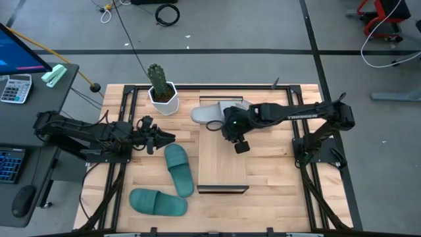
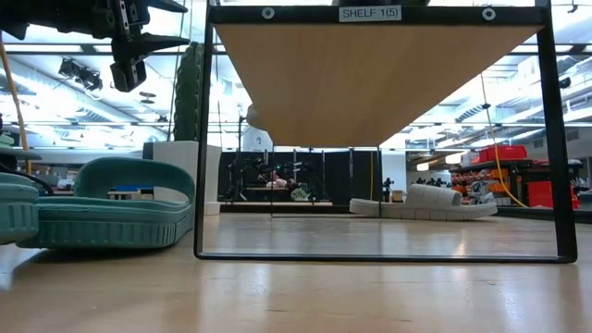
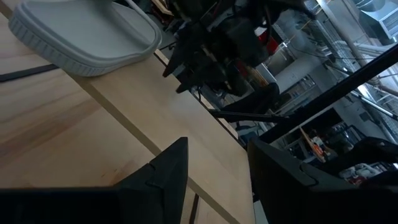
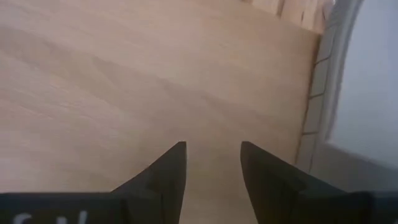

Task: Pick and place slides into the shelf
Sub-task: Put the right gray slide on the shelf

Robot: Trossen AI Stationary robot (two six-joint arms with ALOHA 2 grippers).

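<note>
The shelf [image 1: 223,161], a low rack with a light plank top and thin dark frame, stands mid-table. A light grey slide [image 1: 212,115] lies at its far end, and the low view shows a grey slide [image 2: 425,202] on the table through the frame. Two teal slides [image 1: 179,170] [image 1: 158,202] lie on their soles left of the shelf. My right gripper [image 1: 228,130] hangs open over the plank [image 4: 124,81], slanting down, just beside the grey slide's ribbed sole edge [image 4: 316,87], with nothing between its fingers. My left gripper [image 1: 170,139] waits open and level, left of the shelf.
A potted cactus [image 1: 160,92] stands at the far edge, left of the shelf. The nearest teal slide [image 2: 102,213] sits close to the shelf's left post. A desk with a calculator [image 1: 14,87] is off the table's left side. A second grey slide lies right of the shelf.
</note>
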